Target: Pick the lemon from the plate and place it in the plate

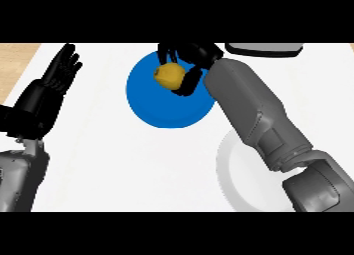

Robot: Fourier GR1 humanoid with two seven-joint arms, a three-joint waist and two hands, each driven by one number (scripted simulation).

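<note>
Head view: a round blue plate (165, 107) lies on the white desk (120, 164), towards the far side and about midway across. The lemon (168, 74) shows over the far part of this plate, yellow and roundish. Whether it rests on the blue surface or hangs just above it cannot be told from this angle. Apart from the lemon, the blue plate shows only bare surface.

A white plate (235, 174) sits nearer, at the right, well apart from the lemon. The grey right forearm (257, 109) crosses over it and hides much of it; the part that shows carries nothing.

The right hand (201, 54) is over the blue plate's far rim. Its black fingers (181, 51) curl down round the lemon from above, and the thumb closes against the lemon's right side, so the fruit is grasped.

The left hand (58, 72) stands at the left edge, fingers straight and up, released and holding nothing.

A grey and white object (264, 49) lies at the far edge, cut off by the view.
</note>
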